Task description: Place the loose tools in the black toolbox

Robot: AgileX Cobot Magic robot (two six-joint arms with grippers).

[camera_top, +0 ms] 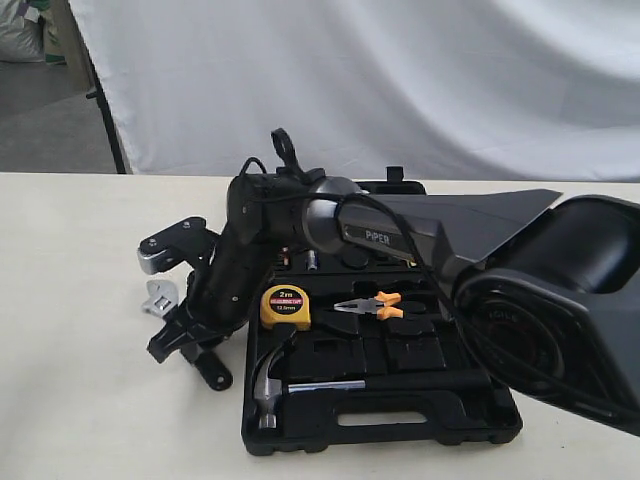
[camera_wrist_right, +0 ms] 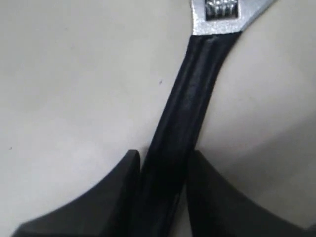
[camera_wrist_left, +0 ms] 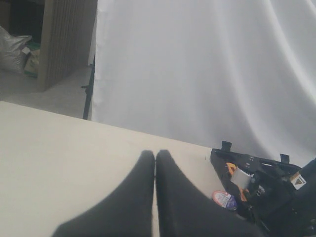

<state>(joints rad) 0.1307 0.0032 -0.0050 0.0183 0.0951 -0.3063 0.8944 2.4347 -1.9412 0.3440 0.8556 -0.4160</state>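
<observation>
Clamping right gripper [camera_wrist_right: 164, 154]: narrowed onto the black handle of the silver-headed adjustable wrench [camera_wrist_right: 190, 94], both dark fingers touching its sides.
Wrench position: flat on the pale matte worktop [camera_top: 70, 400], just beside the open black plastic toolbox [camera_top: 400, 425].
Wrench surface: handle matte with a lengthwise groove; head bright metal with a knurled screw.
Left gripper [camera_wrist_left: 155, 197]: dark tapered fingers pressed together.

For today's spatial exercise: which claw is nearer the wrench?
Right. The right claw grips the wrench handle; the left claw hangs over the table, no wrench in its view.
</observation>
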